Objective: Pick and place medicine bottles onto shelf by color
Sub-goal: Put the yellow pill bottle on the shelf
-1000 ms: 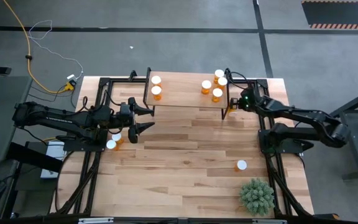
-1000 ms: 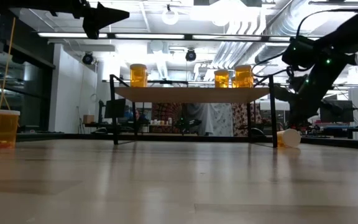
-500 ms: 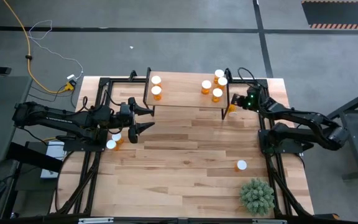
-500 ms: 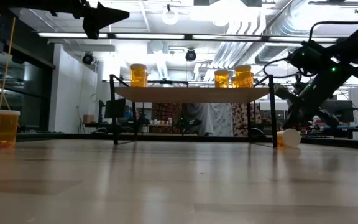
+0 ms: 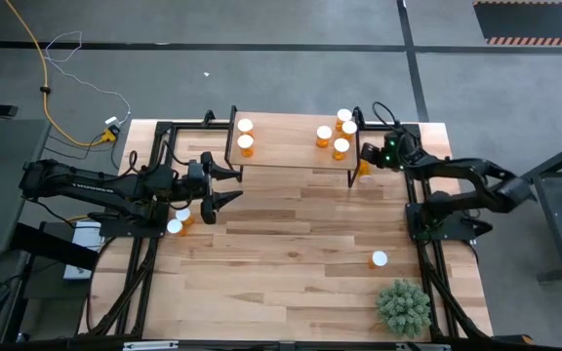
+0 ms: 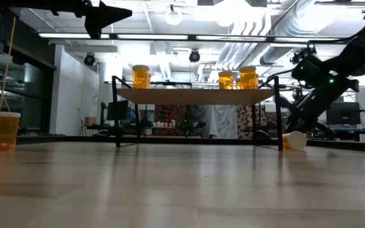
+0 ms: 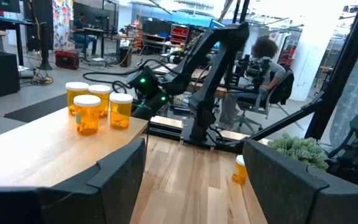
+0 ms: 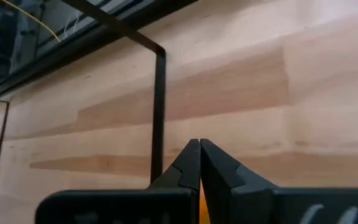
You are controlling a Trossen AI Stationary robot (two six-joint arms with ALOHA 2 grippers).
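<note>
A: What do the arms look like?

B: Both are matte black, built of slim tubular links with chunky joint housings. The left arm (image 5: 96, 185) carries faint pale lettering along its long link.

A: And the other one?

B: The right arm (image 5: 466, 180) shows a small green light near its wrist, with a thin black cable looping above it.

A: The fingers?

B: Dark, wedge-shaped, tapering to narrow points (image 8: 194, 163), on a broad black block.
</note>
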